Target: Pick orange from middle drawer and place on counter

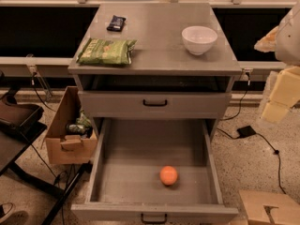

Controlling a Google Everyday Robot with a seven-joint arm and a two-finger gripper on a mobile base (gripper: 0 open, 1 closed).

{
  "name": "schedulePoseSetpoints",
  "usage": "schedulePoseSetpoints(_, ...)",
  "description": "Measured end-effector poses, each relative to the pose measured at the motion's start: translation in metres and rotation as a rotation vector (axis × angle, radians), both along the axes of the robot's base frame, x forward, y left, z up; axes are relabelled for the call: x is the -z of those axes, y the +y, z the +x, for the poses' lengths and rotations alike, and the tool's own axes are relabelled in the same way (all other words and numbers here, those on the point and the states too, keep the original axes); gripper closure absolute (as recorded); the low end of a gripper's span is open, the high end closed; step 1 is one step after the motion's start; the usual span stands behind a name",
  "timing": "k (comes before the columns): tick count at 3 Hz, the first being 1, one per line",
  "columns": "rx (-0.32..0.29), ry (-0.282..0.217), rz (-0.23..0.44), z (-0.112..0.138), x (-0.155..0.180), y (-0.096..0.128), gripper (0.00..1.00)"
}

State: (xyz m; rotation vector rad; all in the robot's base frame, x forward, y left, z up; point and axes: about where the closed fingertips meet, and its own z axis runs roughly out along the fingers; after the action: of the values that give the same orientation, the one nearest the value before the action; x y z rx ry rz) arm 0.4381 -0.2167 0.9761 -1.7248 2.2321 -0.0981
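The orange (pixel 168 175) lies on the grey floor of the open middle drawer (pixel 108 172), right of centre and towards the front. The drawer is pulled far out, and its small dark handle (pixel 153 218) is at the bottom edge. The counter (pixel 154 36) is the grey worktop above it. My arm with its gripper (pixel 280 95) shows as pale blocks at the right edge of the camera view. It is off the cabinet's right side, level with the upper drawer and well apart from the orange.
On the counter are a white bowl (pixel 199 39) at the right, a green snack bag (pixel 106 51) at the left and a small dark packet (pixel 116 23) at the back. The shallower drawer front (pixel 154 103) is shut. A cardboard box (pixel 68 130) stands to the left, and cables (pixel 262 142) lie on the floor to the right.
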Motion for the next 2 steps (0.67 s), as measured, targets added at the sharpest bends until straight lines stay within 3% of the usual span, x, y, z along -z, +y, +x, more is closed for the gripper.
schedulePoseSetpoints(2, 0.007, -0.009, 0.019, 0.0016, 0.0009, 0.0066, 0.00)
